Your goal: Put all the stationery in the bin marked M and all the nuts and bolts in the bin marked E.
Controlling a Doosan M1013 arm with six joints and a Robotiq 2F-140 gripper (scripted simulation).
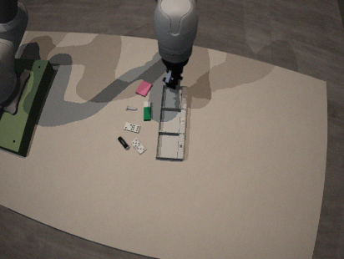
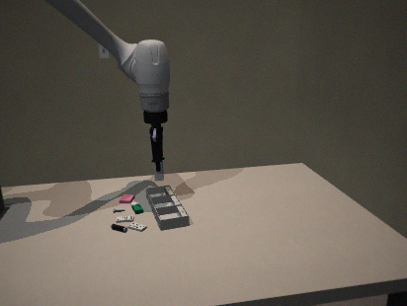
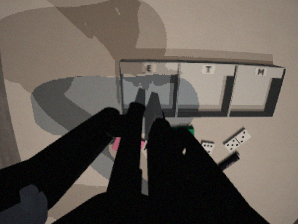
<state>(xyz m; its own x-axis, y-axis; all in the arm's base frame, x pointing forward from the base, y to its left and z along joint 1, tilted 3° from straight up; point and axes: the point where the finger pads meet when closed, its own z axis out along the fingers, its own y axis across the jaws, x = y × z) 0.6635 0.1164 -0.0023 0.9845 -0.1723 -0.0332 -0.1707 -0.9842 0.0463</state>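
Note:
My gripper [image 1: 170,83] [image 2: 159,177] [image 3: 145,100] is shut and empty, hanging above the end of bin E [image 1: 163,99] [image 3: 149,68]. Bin M [image 1: 169,159] [image 3: 260,72] is at the other end of the same grey three-part tray; I see nothing in either. A pink pad [image 1: 144,88] [image 2: 126,198] [image 3: 120,145] lies flat beside the tray. A green and white eraser-like block [image 1: 147,112] [image 2: 137,208] lies nearer to it. A small grey bolt [image 1: 131,109] [image 2: 119,210] lies left of the block in the top view; my fingers hide it in the wrist view.
Bin T [image 3: 208,69] is the middle part. Two white dominoes [image 1: 132,127] [image 1: 139,146] [image 2: 137,227] and a black stick-like thing [image 1: 123,143] [image 2: 119,228] [image 3: 230,161] lie beside the tray. A green block-like base [image 1: 35,89] with another arm part over it stands at the far left.

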